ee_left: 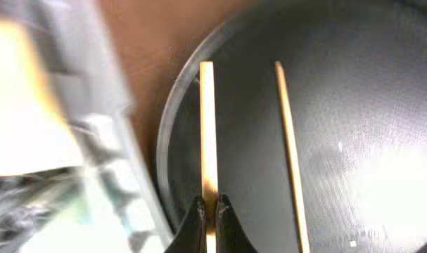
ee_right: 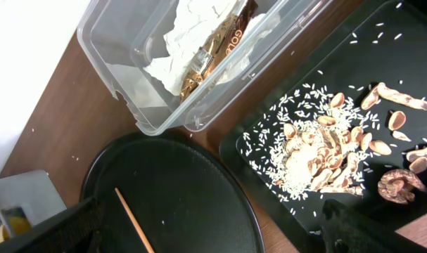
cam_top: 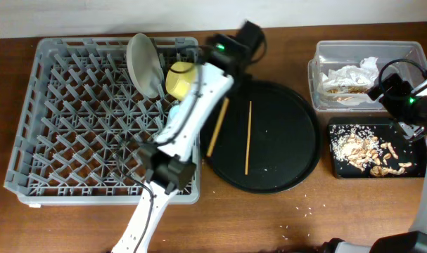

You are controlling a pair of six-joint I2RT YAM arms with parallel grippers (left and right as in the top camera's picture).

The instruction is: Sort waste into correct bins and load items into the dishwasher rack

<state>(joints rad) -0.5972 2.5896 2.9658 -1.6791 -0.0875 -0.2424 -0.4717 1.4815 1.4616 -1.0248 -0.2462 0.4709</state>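
Wooden chopstick (ee_left: pixel 208 126) is held above the round black tray (ee_left: pixel 382 84), one end pinched tight by the left gripper (ee_left: pixel 210 214), likely for lifting toward the rack (cam_top: pixel 72 126); the second chopstick (ee_left: pixel 289 140) lies on the tray.

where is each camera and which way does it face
Overhead: above the table, facing down at large grey plastic rack, round black tray, clear plastic tub, shallow black rectangular tray; left arm and right arm show.
Left wrist: on the left arm, looking down past the left pincer, shut on a thin wooden chopstick above the round tray.
Right wrist: above the tub and rectangular tray, facing down; open right pincer edges the bottom.
Shared: all three show the round tray.
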